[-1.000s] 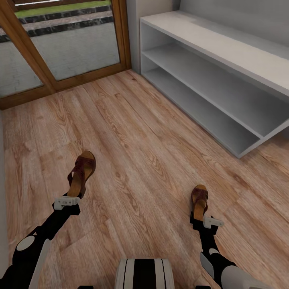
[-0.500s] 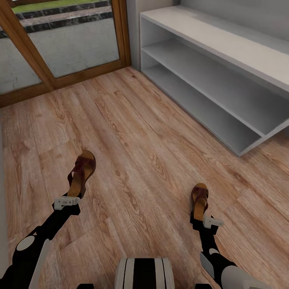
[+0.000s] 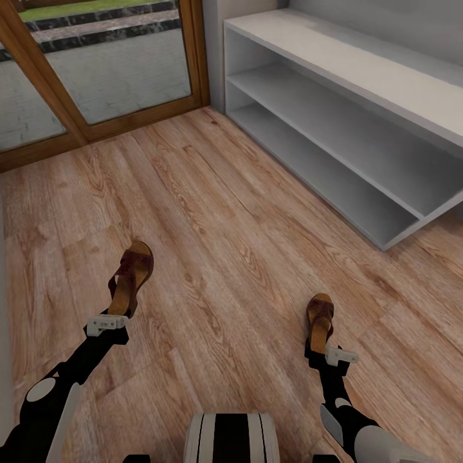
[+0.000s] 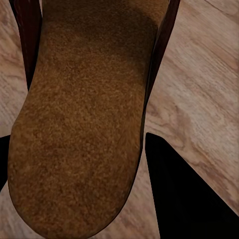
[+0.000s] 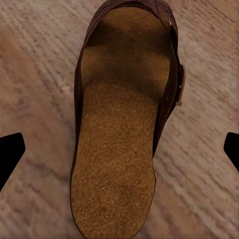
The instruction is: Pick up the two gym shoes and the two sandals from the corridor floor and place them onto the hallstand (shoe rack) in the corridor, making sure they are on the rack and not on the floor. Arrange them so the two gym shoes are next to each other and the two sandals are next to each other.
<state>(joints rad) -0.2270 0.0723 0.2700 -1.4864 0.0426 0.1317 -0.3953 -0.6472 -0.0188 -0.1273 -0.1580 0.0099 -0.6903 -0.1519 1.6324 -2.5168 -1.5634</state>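
Left pincer point(image 3: 119, 315): we grip the left sandal point(image 3: 130, 276) by its heel.
Right pincer point(image 3: 319, 350): open around the right sandal's heel.
Hallstand point(image 3: 360, 83): ahead right, shelves bare.

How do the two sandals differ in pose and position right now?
The sandal at the left claw leans toward the right as it points away from the robot; the sandal at the right claw points nearly straight ahead. The left one sits farther from the hallstand; the right one is nearer to it. Both are dark brown with tan footbeds, each with its heel at a claw.
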